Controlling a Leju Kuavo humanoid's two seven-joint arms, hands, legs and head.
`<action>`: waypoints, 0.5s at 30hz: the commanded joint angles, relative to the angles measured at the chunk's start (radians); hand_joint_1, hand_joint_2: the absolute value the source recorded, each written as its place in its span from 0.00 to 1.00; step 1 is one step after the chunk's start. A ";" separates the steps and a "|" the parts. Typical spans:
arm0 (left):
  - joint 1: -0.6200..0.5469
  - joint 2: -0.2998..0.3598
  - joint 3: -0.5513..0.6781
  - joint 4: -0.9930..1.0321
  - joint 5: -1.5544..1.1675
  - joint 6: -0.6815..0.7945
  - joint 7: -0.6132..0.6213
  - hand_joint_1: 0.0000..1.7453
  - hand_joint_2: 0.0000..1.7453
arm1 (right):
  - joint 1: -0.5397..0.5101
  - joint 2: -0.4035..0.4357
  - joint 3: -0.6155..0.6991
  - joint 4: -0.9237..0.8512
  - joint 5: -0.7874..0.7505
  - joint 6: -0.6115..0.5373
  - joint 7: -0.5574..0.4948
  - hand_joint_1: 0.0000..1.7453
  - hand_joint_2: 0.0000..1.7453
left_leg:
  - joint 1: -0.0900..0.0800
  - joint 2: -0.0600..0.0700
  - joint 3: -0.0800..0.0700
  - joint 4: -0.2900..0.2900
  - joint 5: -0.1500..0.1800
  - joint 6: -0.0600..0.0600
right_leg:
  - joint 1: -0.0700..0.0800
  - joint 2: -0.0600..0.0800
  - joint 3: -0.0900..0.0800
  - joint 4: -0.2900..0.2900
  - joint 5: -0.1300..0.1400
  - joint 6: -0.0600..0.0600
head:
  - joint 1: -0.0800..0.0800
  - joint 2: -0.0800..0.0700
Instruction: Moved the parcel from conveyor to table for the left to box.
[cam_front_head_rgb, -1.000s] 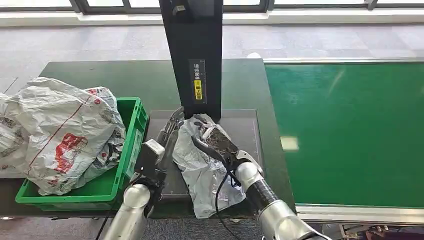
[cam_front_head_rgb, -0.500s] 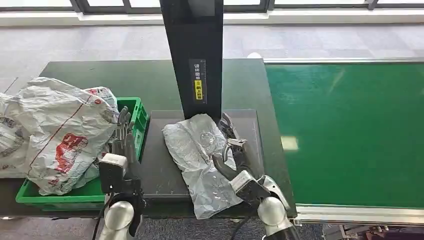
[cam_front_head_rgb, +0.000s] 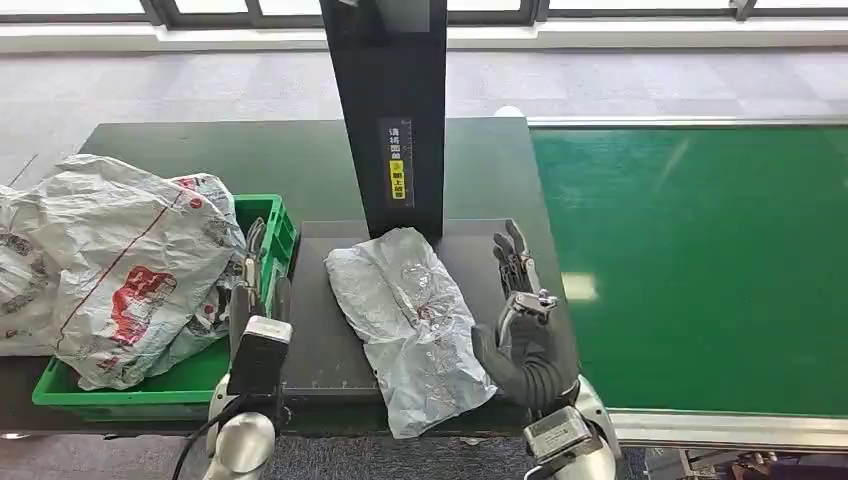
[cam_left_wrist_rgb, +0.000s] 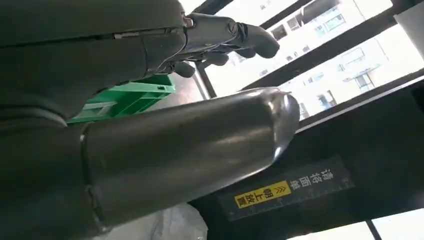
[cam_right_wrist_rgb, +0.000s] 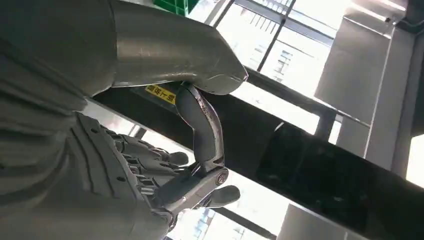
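Parcel (cam_front_head_rgb: 408, 320) lying flat on table pad (cam_front_head_rgb: 320, 350), released. Right hand (cam_front_head_rgb: 520, 300) just right of it, fingers spread, empty. Left hand (cam_front_head_rgb: 255, 275) near green crate (cam_front_head_rgb: 215, 375), empty, fingers extended. Next: left grasp, boxing.

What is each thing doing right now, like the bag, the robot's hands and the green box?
grey parcel: lying flat on the dark pad, nobody holding it.
right hand: open, beside the parcel, fingers apart.
left hand: empty, up by the crate's edge.
green crate: stuffed with white bags spilling over the top.
conveyor belt: nothing on it.
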 joint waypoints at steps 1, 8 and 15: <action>-0.029 0.035 -0.024 0.057 -0.004 -0.007 0.000 0.00 0.00 | -0.004 -0.056 0.036 -0.024 -0.004 -0.005 0.003 0.00 1.00 | 0.001 -0.001 0.002 0.000 -0.001 0.001 | 0.001 -0.002 0.003 -0.001 -0.001 0.000 | 0.000 0.000; -0.028 0.057 -0.088 0.092 -0.425 -0.037 0.132 0.00 1.00 | 0.016 -0.092 0.072 -0.091 -0.041 -0.029 0.003 0.00 1.00 | 0.000 -0.001 0.002 0.000 -0.001 0.001 | 0.001 -0.003 0.003 -0.001 -0.001 0.000 | 0.000 0.000; -0.024 0.066 -0.215 0.236 -0.811 -0.146 0.256 0.00 1.00 | 0.008 -0.114 0.073 -0.094 -0.063 -0.015 0.003 0.00 1.00 | 0.000 -0.002 0.003 -0.001 -0.001 0.002 | 0.000 -0.003 0.005 -0.002 -0.001 0.001 | 0.000 0.000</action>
